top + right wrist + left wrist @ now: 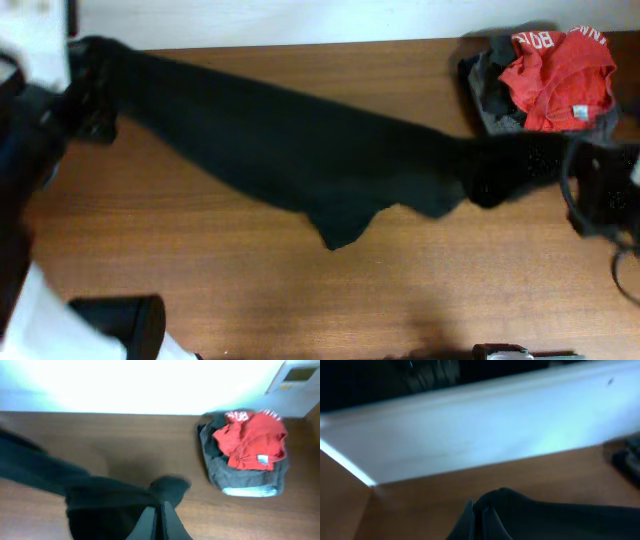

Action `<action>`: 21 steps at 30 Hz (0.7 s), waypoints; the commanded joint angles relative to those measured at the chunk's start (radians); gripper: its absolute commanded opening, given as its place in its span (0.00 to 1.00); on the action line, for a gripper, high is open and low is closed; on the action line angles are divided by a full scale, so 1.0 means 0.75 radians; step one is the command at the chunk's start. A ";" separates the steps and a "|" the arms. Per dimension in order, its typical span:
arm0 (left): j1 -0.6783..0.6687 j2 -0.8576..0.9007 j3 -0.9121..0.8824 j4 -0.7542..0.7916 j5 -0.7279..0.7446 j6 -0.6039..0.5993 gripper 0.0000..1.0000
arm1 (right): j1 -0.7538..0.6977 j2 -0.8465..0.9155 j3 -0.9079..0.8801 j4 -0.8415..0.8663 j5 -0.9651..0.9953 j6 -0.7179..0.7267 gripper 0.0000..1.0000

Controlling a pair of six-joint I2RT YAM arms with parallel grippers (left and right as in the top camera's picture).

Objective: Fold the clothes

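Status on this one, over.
Left hand and right hand shut on black garment, one each end. Stretched over table, unfolded. Red garment on grey garment beside right hand.

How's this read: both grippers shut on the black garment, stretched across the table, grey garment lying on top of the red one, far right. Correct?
One slip: the red garment lies on top of the grey garment, not under it; the right wrist view shows this. The rest holds: left gripper and right gripper shut on the black garment, stretched across the table.
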 commanded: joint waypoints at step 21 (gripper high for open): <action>0.004 -0.041 -1.042 0.235 -0.207 -0.078 0.01 | -0.004 0.261 -0.152 -0.006 0.059 -0.005 0.04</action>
